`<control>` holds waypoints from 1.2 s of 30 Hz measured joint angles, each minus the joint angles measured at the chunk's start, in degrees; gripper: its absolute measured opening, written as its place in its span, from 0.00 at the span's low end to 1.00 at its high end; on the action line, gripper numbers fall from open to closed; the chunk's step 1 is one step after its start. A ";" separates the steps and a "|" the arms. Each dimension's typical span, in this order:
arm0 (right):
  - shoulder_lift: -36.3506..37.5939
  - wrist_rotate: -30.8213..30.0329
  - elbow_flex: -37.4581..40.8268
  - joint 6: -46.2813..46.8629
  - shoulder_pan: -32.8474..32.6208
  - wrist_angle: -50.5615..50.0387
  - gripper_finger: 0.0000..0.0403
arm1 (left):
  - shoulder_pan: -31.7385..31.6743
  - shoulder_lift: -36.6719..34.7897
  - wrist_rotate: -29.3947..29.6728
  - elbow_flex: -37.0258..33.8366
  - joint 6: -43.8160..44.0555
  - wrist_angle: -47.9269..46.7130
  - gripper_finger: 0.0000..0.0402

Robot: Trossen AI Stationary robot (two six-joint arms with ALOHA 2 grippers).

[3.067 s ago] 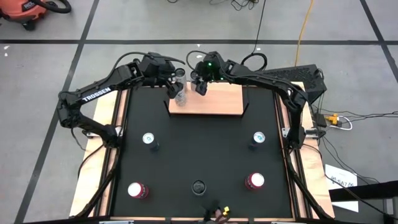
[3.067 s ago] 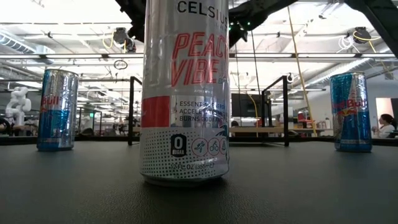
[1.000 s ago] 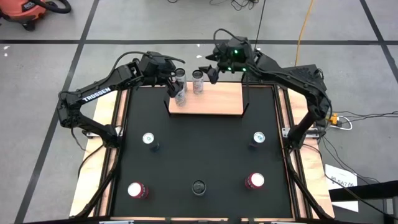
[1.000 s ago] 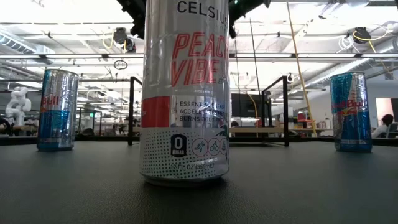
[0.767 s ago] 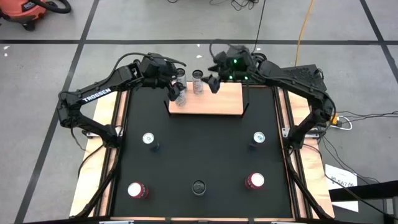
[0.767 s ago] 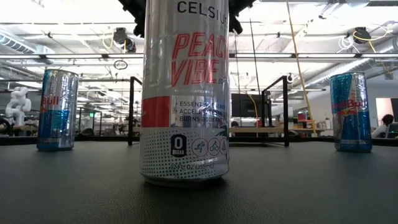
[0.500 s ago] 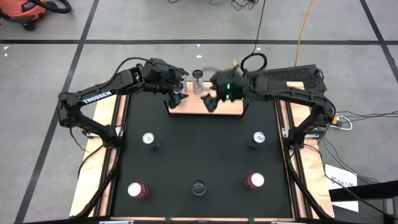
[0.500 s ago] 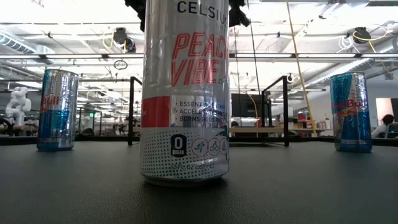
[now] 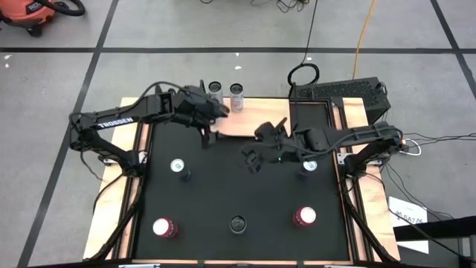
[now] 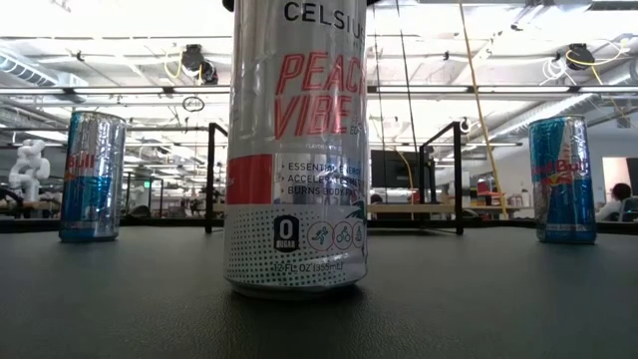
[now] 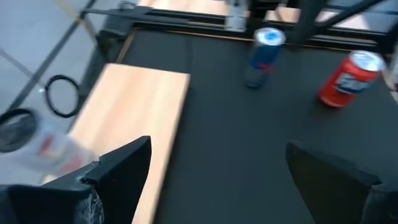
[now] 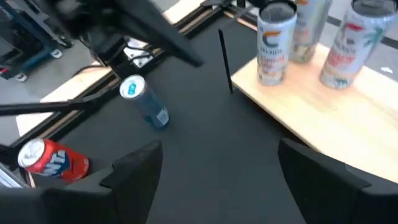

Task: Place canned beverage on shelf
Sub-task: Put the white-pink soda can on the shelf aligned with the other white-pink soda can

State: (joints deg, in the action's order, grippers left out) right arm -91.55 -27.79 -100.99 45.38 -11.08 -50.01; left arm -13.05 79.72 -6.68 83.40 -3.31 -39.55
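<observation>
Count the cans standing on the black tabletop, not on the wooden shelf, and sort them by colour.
Blue-and-silver cans: 2
Red cans: 2
White Celsius can: 1
Total: 5

high view straight down, whole table (image 9: 238, 186); low view level at the tabletop, celsius can (image 10: 296, 150) very near; both wrist views share the shelf (image 12: 329, 118), at left in the left one, at upper right in the right one
</observation>
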 joint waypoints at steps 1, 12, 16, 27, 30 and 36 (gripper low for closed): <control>0.16 -0.60 0.00 0.80 -1.02 -1.16 0.77 | 1.28 0.00 0.02 0.00 0.28 0.02 0.91; 0.42 -4.18 0.02 13.41 -14.59 -15.35 0.77 | 16.55 0.98 7.79 -0.04 11.15 10.40 0.91; 0.39 -7.45 0.04 16.85 -20.63 -16.07 0.77 | 22.00 2.92 14.09 -0.04 14.40 13.35 0.91; -0.04 -12.07 0.07 18.41 -31.07 -14.93 0.77 | 40.03 10.92 23.79 -0.04 25.49 18.95 0.91; -0.02 -12.72 0.07 17.52 -31.79 -15.17 0.77 | 43.63 13.21 26.19 -0.04 27.10 19.10 0.91; -0.04 -12.70 0.07 17.12 -32.09 -15.31 0.77 | 46.09 18.30 29.95 -0.04 38.08 19.09 0.92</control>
State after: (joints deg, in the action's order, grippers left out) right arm -91.59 -40.49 -100.92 62.51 -43.17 -65.33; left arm 33.04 98.02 23.28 83.35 34.76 -20.46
